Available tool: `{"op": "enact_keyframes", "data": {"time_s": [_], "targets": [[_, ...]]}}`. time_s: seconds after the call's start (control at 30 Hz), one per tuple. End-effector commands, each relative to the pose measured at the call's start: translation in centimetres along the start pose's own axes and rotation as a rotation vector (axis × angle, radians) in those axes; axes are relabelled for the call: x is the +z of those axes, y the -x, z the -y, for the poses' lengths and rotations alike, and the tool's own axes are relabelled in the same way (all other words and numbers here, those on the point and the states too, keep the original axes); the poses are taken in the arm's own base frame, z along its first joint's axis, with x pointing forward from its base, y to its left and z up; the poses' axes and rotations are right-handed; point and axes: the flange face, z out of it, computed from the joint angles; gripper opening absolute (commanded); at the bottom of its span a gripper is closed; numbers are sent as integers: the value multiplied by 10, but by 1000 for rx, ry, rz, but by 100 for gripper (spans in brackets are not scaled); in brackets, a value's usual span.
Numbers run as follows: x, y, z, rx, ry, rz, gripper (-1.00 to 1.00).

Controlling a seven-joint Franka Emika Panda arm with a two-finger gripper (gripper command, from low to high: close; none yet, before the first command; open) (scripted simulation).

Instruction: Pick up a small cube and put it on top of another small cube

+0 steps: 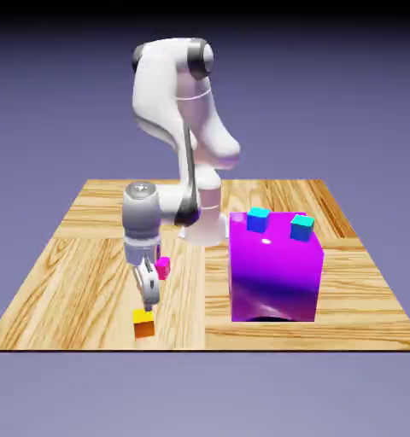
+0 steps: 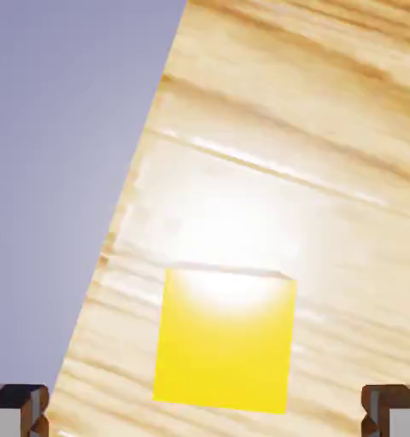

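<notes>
The wooden counter (image 1: 80, 273) carries everything, and no writing or label can be read on any surface. The white arm (image 1: 178, 111) rises from near the middle of the counter, bends forward and drops its grey wrist straight down near the front edge on the exterior view's left. The big glossy purple block (image 1: 275, 269) stands on the exterior view's right, with two cyan-topped cubes (image 1: 259, 219) sitting on its top face, near each other but apart. A tiny magenta cube (image 1: 163, 267) lies on the counter just beside the wrist, partly covered by it. The small cube (image 1: 143, 323), yellow on top and orange on the sides, rests on the counter near the front edge, directly under the fingers (image 1: 147, 294). In the hand view its yellow top (image 2: 225, 341) fills the lower middle, washed pale by glare along one edge. The fingers (image 2: 16, 410) stand wide apart at the two bottom corners, cut off by the frame, gripping nothing.
</notes>
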Motion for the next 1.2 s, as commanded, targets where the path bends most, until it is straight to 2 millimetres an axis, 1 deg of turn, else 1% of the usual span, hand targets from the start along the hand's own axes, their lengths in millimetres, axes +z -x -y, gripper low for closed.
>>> {"op": "enact_keyframes", "data": {"time_s": [0.0,0.13,0.17,0.2,0.37,0.47,0.57,0.67,0.73,0.8,0.93,1.03,1.07,1.1,1.13,1.17], "targets": [[13,0,1,1,-1,2,0],[70,0,0,0,0,0,0],[70,0,0,0,0,0,-100],[70,0,0,0,0,0,-100],[0,0,0,0,0,0,-100],[-44,51,-11,-89,-9,-20,-100],[-88,102,-34,-182,-15,-31,-100],[-130,151,-68,-280,-19,-35,-100],[-156,181,-97,-349,-20,-33,-100],[-182,209,-130,-420,-19,-29,-100],[-228,255,-209,-574,-14,-16,-100],[-258,279,-277,-698,-7,-4,-100],[-267,285,-301,-741,-4,1,-100],[-270,286,-309,-756,-3,3,-100],[-270,286,-309,-756,-3,3,-100],[-255,287,-309,-756,-2,2,-100]]}}
